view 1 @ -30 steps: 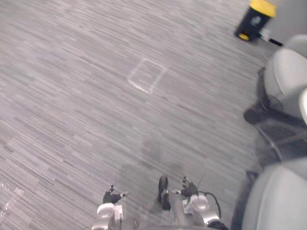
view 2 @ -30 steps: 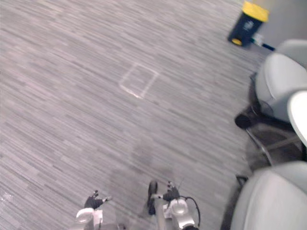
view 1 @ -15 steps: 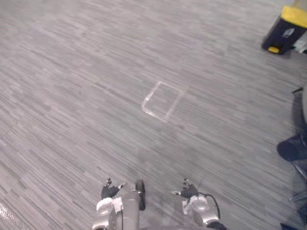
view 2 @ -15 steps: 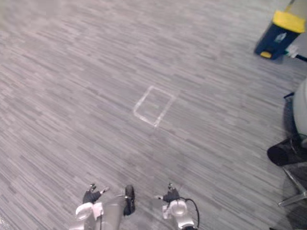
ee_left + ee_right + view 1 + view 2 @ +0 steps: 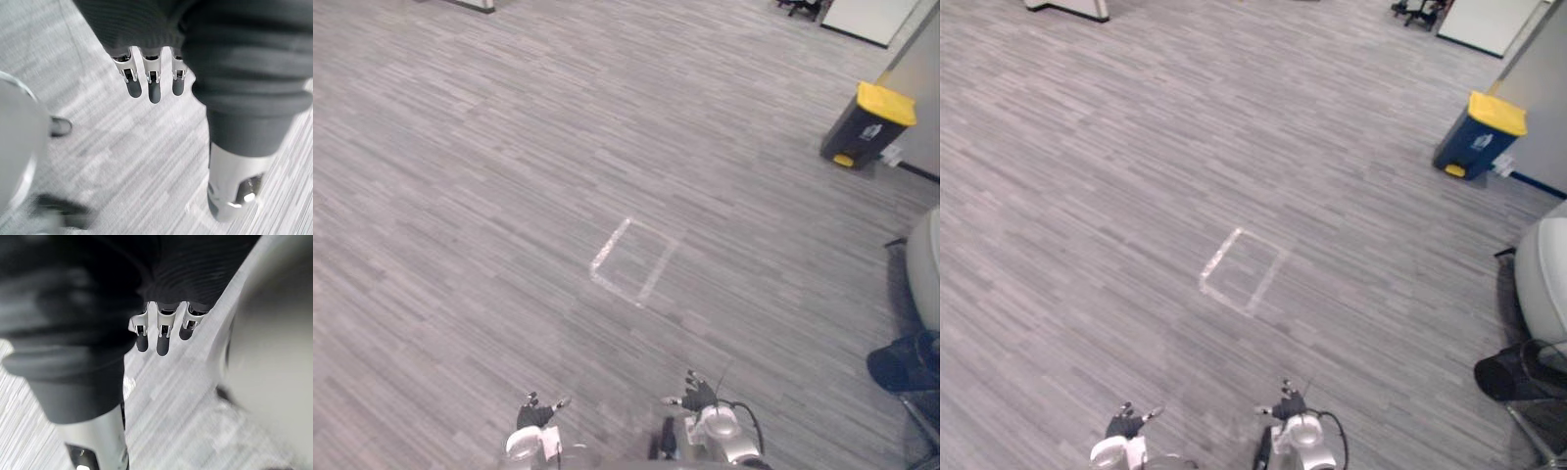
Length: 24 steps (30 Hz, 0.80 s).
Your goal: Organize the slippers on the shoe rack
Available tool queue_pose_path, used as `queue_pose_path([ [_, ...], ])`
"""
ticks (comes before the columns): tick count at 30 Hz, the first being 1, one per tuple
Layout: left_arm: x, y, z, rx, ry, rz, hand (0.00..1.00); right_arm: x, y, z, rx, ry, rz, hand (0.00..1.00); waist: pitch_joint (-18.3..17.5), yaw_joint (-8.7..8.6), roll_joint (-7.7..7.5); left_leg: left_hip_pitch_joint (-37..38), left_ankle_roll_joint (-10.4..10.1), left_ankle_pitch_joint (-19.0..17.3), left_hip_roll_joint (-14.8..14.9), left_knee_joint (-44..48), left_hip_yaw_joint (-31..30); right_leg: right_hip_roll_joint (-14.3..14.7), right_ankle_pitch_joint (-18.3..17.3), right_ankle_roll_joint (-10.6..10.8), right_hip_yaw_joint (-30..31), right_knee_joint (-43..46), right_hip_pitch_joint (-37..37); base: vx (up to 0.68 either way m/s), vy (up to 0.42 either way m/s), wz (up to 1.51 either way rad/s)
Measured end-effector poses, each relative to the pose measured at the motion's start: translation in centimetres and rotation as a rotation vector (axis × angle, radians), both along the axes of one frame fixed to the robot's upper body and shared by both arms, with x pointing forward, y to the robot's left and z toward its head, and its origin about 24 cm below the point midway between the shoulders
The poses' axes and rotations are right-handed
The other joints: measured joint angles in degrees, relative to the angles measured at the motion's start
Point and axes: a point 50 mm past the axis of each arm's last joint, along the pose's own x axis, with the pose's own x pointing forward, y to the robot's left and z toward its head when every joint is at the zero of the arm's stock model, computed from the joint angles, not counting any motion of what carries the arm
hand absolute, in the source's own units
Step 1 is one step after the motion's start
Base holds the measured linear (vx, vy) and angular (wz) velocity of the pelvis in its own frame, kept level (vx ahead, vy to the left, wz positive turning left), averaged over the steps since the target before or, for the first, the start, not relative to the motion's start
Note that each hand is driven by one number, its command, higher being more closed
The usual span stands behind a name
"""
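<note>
Left wrist view: left robot hand [image 5: 153, 78] straight-fingered above grey floor [image 5: 142, 161]

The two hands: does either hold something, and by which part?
Nothing is held: left hand and right hand both hang open above the grey floor.

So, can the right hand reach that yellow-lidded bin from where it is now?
Probably not. The right hand hangs low, fingers straight, while the bin stands far off across the floor; nothing blocks it, just distance.

Left hand [image 5: 536, 415] hanging low, fingers [image 5: 153, 90] straight, loose. Right hand [image 5: 701, 396] level beside it, fingers [image 5: 162, 340] straight.
</note>
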Motion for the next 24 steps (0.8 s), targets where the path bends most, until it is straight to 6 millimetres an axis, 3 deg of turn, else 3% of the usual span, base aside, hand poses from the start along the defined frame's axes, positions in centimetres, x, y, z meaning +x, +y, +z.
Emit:
queue_pose_path([
  [1,0.0,-0.2,-0.1,-0.006,0.004,-0.002,0.0,0.1,-0.2,0.0,-0.004,-0.002,0.0,0.0,-0.1,-0.21,0.22,0.8,0.0,-0.1,0.5,-0.2,-0.4,0.7,0.0,-1.5,0.0,0.4,0.3,0.48,-0.209,0.19],
  [2,-0.1,-0.7,-0.3,-0.016,0.016,-0.014,0.0,0.3,-0.3,0.1,-0.008,-0.004,-0.002,0.0,-0.7,-0.06,1.94,1.3,-0.6,0.6,1.8,-0.1,-2.0,1.7,-3.3,-2.0,-0.7,2.7,0.0,0.49,-0.203,0.14],
  [4,0.1,-1.7,-0.2,-0.032,0.005,-0.031,0.0,0.4,-0.8,0.1,-0.008,-0.007,-0.033,0.0,-0.3,-0.28,3.06,0.1,-1.2,0.9,3.0,6.0,-4.2,2.0,-6.7,-3.6,-2.2,5.6,1.1,0.52,-0.229,0.18],
  [5,0.4,-1.7,-0.1,-0.037,-0.001,-0.024,0.0,0.2,-0.7,0.1,-0.006,-0.005,-0.031,0.0,-0.3,-0.56,3.28,-4.1,-2.4,1.6,4.1,17.3,-6.0,2.5,-8.3,-3.8,-2.9,4.9,3.6,0.39,-0.177,0.21],
  [6,0.4,-1.8,-0.1,-0.042,-0.005,-0.022,0.0,0.1,-0.6,0.1,-0.004,-0.005,-0.031,0.0,-0.3,-0.55,3.37,-6.0,-3.6,2.5,4.7,21.9,-6.4,2.8,-8.6,-4.0,-3.0,4.3,4.8,0.4,-0.14,0.13],
  [7,0.7,-1.7,0.2,-0.043,-0.031,-0.006,0.0,-0.2,-0.3,0.0,0.003,0.003,-0.026,0.0,-0.1,-0.01,3.71,-12.2,-5.5,5.2,7.0,37.4,-6.6,4.7,-9.5,-4.7,-2.6,1.1,9.5,0.6,-0.126,-0.22],
  [8,1.0,-1.5,0.4,-0.033,-0.05,-0.006,0.0,-0.4,0.2,-0.1,0.015,0.011,-0.027,0.0,0.0,0.56,3.73,-16.0,-5.0,4.6,8.7,46.5,-6.0,5.8,-10.9,-5.4,-1.4,-0.6,13.2,0.5,-0.083,-0.34],
  [10,1.2,-1.3,0.7,-0.025,-0.069,-0.004,0.0,-0.6,0.6,-0.2,0.028,0.018,-0.029,0.0,0.2,1.14,3.37,-19.2,-4.3,4.1,9.3,51.3,-4.4,6.2,-12.2,-5.4,0.0,-1.7,16.5,0.41,-0.012,-0.47],
  [12,1.5,-1.1,1.1,-0.016,-0.097,0.0,0.0,-1.1,0.9,-0.4,0.039,0.035,-0.038,0.0,0.0,1.61,2.86,-25.8,-2.4,2.2,10.3,48.4,-0.7,5.9,-13.1,-4.0,3.4,-5.3,22.6,0.54,0.065,-0.75],
  [14,1.6,-1.1,1.1,-0.014,-0.102,-0.002,0.0,-1.0,0.8,-0.3,0.036,0.033,-0.048,0.0,0.0,2.29,2.66,-28.4,-2.1,1.2,8.7,36.0,1.1,4.0,-13.3,-3.2,5.4,-6.9,25.3,0.58,0.219,-0.79],
  [15,1.9,-1.0,1.2,-0.009,-0.114,-0.011,0.0,-1.0,0.7,-0.4,0.034,0.035,-0.051,0.0,0.1,2.68,2.01,-29.3,-2.0,3.7,5.7,24.8,-0.2,1.5,-14.4,-1.0,6.4,-7.2,26.5,0.47,0.259,-0.65],
  [16,1.9,-1.1,1.3,-0.008,-0.114,-0.017,0.0,-1.1,0.6,-0.4,0.032,0.037,-0.052,0.0,0.2,2.72,2.01,-29.4,-2.0,6.1,4.6,19.3,-1.4,0.7,-15.0,-0.1,6.9,-7.3,27.2,0.49,0.314,-0.61],
  [17,2.1,-1.1,1.3,-0.005,-0.119,-0.027,0.0,-1.5,0.6,-0.7,0.03,0.057,-0.055,0.0,-0.1,3.13,1.2,-28.1,-0.9,13.9,1.5,14.3,-2.7,-1.4,-16.0,1.6,8.6,-8.1,29.3,0.51,0.3,-0.23],
  [18,2.2,-0.6,1.3,0.009,-0.115,-0.034,0.0,-1.8,0.5,-0.9,0.024,0.076,-0.038,0.0,-0.7,2.83,-0.31,-26.3,-0.1,14.0,0.0,12.7,-1.1,-3.0,-14.0,1.5,9.2,-9.4,29.2,0.42,0.236,-0.17],
  [19,2.2,-0.5,1.3,0.011,-0.113,-0.032,0.0,-1.8,0.5,-0.9,0.024,0.08,-0.039,0.0,-0.6,2.82,-0.26,-26.6,0.1,13.8,0.0,13.2,-1.3,-2.9,-13.2,1.3,9.5,-9.4,29.1,0.45,0.246,-0.05],
  [20,2.0,0.2,1.2,0.028,-0.099,-0.034,0.0,-1.6,0.4,-0.9,0.021,0.082,-0.041,0.0,-0.7,2.91,-0.52,-28.2,0.4,12.6,0.1,18.1,-2.2,-2.9,-9.7,1.0,11.2,-8.8,28.9,0.39,0.25,-0.28],
  [22,1.3,0.9,0.9,0.043,-0.062,-0.036,0.0,-1.2,0.4,-0.8,0.021,0.072,-0.041,0.0,-1.0,3.04,-0.84,-27.3,1.7,11.9,-0.1,20.5,-1.4,-3.8,-7.2,2.2,13.6,-6.3,28.6,0.41,0.258,-0.42],
  [23,0.5,1.2,0.5,0.045,-0.028,-0.032,0.0,-1.1,0.2,-0.7,0.024,0.062,-0.055,0.0,-1.1,3.03,-0.88,-24.7,3.3,10.7,-0.8,20.2,-1.3,-4.4,-5.9,3.1,15.5,-0.6,27.0,0.4,0.224,-0.59],
  [24,0.2,1.1,0.4,0.048,-0.017,-0.044,0.0,-1.1,0.0,-0.7,0.025,0.062,-0.068,0.0,-1.1,3.03,-0.89,-21.7,3.5,9.5,-1.4,18.5,-0.7,-4.9,-5.3,3.4,17.5,7.7,23.5,0.33,0.18,-0.59],
])
